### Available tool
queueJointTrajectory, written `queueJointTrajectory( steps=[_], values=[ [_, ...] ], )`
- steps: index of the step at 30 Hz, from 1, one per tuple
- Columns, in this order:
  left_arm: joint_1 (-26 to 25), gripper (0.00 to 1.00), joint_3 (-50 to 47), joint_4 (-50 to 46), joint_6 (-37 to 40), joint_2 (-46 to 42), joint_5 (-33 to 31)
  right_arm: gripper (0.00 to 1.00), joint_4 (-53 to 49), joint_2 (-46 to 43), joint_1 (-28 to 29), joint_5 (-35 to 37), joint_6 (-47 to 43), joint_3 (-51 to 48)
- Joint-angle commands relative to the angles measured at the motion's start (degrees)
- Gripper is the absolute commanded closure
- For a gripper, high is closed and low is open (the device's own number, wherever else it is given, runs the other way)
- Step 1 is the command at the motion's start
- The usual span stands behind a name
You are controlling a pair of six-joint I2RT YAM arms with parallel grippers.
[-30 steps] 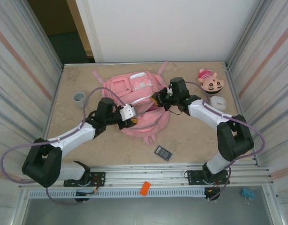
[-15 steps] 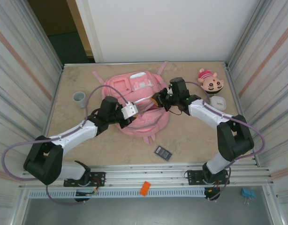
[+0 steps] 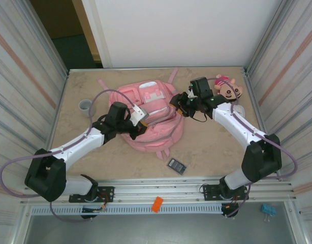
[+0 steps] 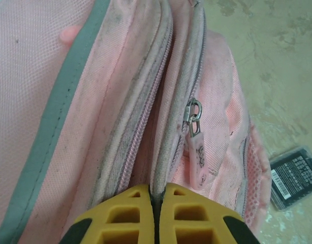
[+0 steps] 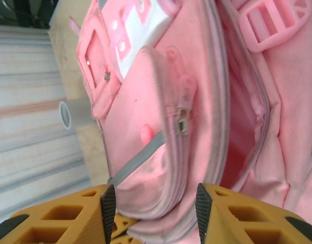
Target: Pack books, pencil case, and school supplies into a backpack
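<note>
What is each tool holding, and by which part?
Left tool: shut on the backpack, pinching the fabric edge beside its zip. Right tool: jaws apart above the backpack; it holds nothing.

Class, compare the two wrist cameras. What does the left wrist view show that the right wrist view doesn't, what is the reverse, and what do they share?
Left wrist view: the left gripper, shut on the zip seam of the backpack, and the dark calculator-like item lying on the table just past the backpack's edge.
Right wrist view: the right gripper, open and empty above the backpack, plus the grey cup, the white-trimmed front pocket and a pink buckle.
Both: the pink backpack and the tan table.
</note>
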Motion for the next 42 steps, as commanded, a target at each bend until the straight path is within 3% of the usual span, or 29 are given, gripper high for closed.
queueJointTrajectory(
  steps=[1, 6, 11, 22, 28, 33, 37, 39, 42],
  values=[
    [0.8, 1.00, 2.0, -2.3, -5.4, -0.7, 3.8, 0.54, -11.7, -2.4, 6.0, 6.3, -7.8, 3.1],
    [1.4, 1.00, 2.5, -1.6, -8.2, 0.1, 6.1, 0.55, -9.7, 0.1, 15.0, 9.7, -5.2, 2.2],
    [2.1, 1.00, 3.4, -1.1, -9.4, 1.2, 8.0, 0.57, -13.9, 6.4, 17.9, 10.4, -7.5, 7.8],
    [2.3, 1.00, 5.2, 1.7, -12.3, 3.1, 9.8, 0.59, -18.3, 14.2, 18.7, 11.6, -10.7, 13.3],
    [2.3, 1.00, 5.7, 1.7, -12.7, 3.0, 9.2, 0.73, -22.3, 13.5, 18.8, 19.9, -9.1, 14.0],
    [2.3, 1.00, 5.7, 1.3, -12.1, 2.8, 8.7, 0.80, -20.9, 13.2, 18.9, 19.3, -9.4, 13.5],
    [2.2, 1.00, 5.8, 1.2, -12.1, 2.8, 8.4, 0.77, -20.7, 14.2, 19.4, 19.4, -10.0, 15.0],
    [2.1, 1.00, 5.8, 1.3, -12.3, 2.7, 8.1, 0.71, -21.0, 14.7, 20.0, 20.4, -10.3, 15.9],
    [2.0, 1.00, 5.9, 1.5, -12.5, 2.4, 7.7, 0.72, -23.2, 15.9, 20.6, 23.0, -10.6, 17.7]
  ],
)
